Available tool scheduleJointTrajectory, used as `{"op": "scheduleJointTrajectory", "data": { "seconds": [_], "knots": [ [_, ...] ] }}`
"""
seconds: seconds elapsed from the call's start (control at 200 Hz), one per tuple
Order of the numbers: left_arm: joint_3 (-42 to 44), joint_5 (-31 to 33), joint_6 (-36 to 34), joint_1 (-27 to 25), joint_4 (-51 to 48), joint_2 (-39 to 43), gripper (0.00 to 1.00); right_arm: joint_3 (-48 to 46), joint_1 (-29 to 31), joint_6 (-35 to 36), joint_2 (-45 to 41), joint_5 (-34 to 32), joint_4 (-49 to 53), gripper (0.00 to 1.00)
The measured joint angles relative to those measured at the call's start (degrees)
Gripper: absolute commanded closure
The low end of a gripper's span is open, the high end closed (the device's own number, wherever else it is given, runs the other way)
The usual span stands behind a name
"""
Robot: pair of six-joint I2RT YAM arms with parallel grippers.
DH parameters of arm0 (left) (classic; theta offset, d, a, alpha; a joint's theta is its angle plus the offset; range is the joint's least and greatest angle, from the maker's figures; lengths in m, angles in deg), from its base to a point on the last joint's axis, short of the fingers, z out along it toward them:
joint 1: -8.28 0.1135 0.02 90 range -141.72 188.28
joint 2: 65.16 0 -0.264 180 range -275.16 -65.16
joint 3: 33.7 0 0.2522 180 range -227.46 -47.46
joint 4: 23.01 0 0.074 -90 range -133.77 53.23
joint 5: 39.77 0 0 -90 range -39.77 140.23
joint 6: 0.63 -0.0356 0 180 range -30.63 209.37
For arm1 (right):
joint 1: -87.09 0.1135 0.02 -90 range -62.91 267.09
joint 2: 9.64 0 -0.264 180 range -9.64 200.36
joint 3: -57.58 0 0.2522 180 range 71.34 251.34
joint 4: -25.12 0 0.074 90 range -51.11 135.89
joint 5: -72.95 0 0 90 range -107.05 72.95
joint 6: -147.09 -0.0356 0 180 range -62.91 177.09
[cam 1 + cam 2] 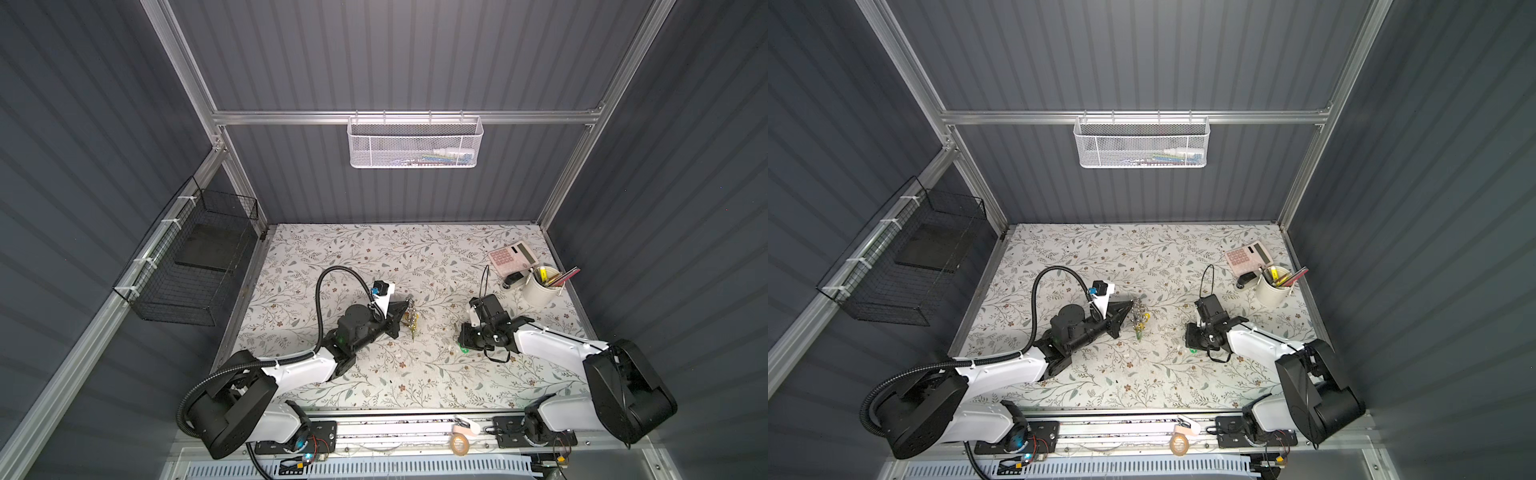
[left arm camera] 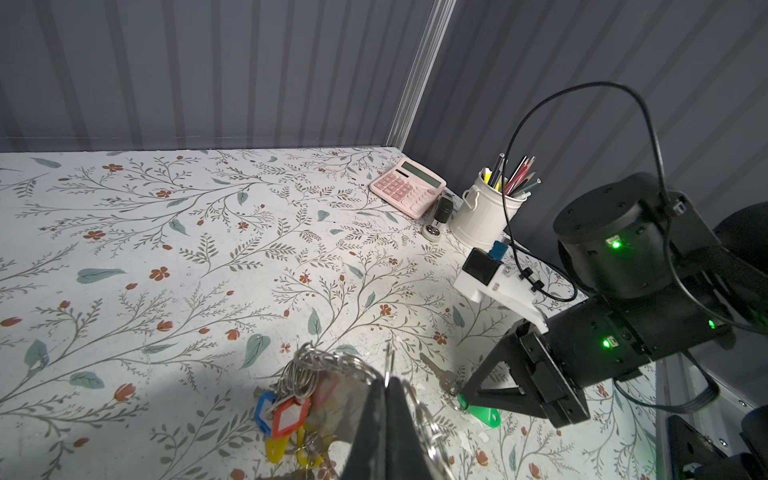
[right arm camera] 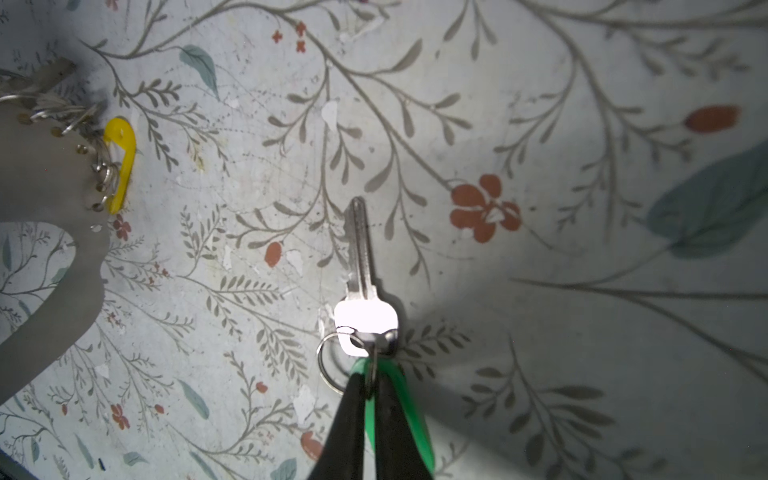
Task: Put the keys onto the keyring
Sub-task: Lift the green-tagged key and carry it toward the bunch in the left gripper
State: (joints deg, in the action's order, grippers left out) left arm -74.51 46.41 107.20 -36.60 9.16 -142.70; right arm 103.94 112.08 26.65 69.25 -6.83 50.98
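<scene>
Here, low and right of centre in both top views, the right claw [image 3: 371, 380] points down at the bench [image 1: 374, 374]. Its jaws are pressed together on the keys [image 3: 360, 266] at their ring end. The silver blade and the green tag [image 2: 482, 415] lie flat on the flowered surface. Left of them, around mid-frame and well apart, the left claw [image 2: 388, 384] is clamped fully closed on the grey loop of the keyring [image 1: 411, 318]. Its blue, red and yellow tags [image 2: 286, 417] hang beneath it. Farther back, in the upper right corner of the bench, stand a white pencil cup [image 1: 538, 291] and a pink calculator [image 1: 511, 257]. A white mesh basket [image 1: 415, 145] hangs on the back wall.
</scene>
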Motion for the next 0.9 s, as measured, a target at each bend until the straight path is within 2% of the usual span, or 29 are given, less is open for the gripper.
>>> {"op": "scheduleJointTrajectory", "data": {
  "seconds": [0.11, 0.34, 0.68, 0.901],
  "knots": [
    [0.0, 0.0, -0.02, 0.02, 0.0, 0.0, 1.0, 0.02, 0.48, 0.26, -1.38, -0.17, 0.35, 1.0],
    [0.0, 0.02, -0.74, 0.02, -0.09, 0.07, 1.0, 1.49, 0.98, 3.21, -4.0, 1.4, 1.03, 1.0],
    [0.0, -4.63, -9.2, 0.02, -4.74, 3.65, 1.0, 3.1, 2.45, 13.14, -13.57, 16.57, -3.52, 1.0],
    [-0.92, -7.67, -14.45, 0.02, -8.72, 4.59, 1.0, 4.17, 2.67, 16.57, -15.93, 23.91, -5.25, 1.0]
  ]
}}
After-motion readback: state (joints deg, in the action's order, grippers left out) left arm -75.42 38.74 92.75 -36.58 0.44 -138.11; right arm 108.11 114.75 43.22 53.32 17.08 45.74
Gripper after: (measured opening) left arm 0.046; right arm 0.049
